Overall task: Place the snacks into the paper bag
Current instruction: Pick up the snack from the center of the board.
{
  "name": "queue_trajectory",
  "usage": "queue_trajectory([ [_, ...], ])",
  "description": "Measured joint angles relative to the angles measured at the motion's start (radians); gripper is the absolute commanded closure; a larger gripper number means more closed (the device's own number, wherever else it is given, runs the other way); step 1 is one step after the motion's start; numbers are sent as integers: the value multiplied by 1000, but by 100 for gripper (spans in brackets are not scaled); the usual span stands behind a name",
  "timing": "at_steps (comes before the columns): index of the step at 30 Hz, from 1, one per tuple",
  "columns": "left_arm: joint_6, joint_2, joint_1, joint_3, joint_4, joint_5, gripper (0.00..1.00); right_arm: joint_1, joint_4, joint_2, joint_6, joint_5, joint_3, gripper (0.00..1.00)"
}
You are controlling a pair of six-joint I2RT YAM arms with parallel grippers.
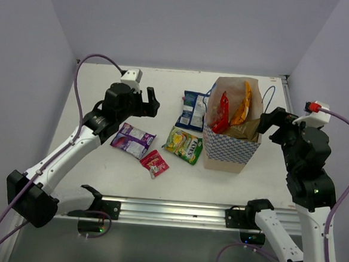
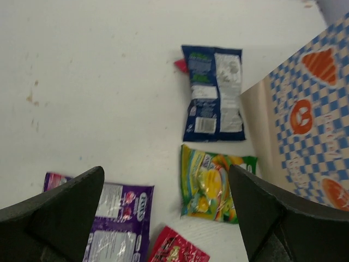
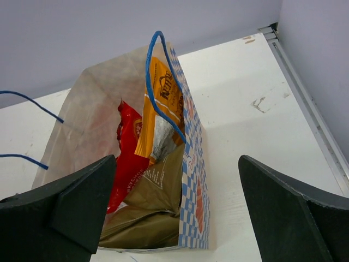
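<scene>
The paper bag point(image 1: 230, 148) stands open at the right of the table. It holds a red packet point(image 1: 221, 113), an orange packet point(image 1: 242, 106) and a brown chip bag point(image 1: 245, 130). On the table left of it lie a dark blue packet point(image 1: 193, 110), a yellow-green packet point(image 1: 184, 145), a purple packet point(image 1: 133, 140) and a small pink-red packet point(image 1: 155, 163). My left gripper point(image 1: 152, 102) hangs open and empty above the purple packet point(image 2: 114, 224) and yellow-green packet point(image 2: 215, 188). My right gripper point(image 3: 177, 158) is open and empty over the bag's right wall point(image 3: 196, 180).
A red corner point(image 2: 180, 65) peeks out from under the dark blue packet point(image 2: 214, 93). The bag's blue cord handles point(image 3: 158, 82) stick up at its mouth. A metal rail point(image 1: 175, 212) runs along the near edge, and walls close in the left, back and right sides.
</scene>
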Motion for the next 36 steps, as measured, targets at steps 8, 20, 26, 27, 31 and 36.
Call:
queue_trajectory([
  [8,-40,-39,175,-244,-51,-23,0,0,14,-15,0,-52,-50,2],
  [20,-9,105,-64,-301,-116,-276,0,5,52,-45,0,-100,-91,1],
  [26,-2,249,-208,-272,-152,-433,5,14,57,-47,-1,-100,-95,1],
  [27,-1,275,-225,-261,-154,-457,6,18,58,-47,-3,-100,-95,2],
  [31,17,381,-283,-209,-159,-532,9,23,58,-47,-8,-100,-95,1],
  [36,25,469,-319,-180,-159,-584,15,27,58,-47,-15,-99,-95,1],
])
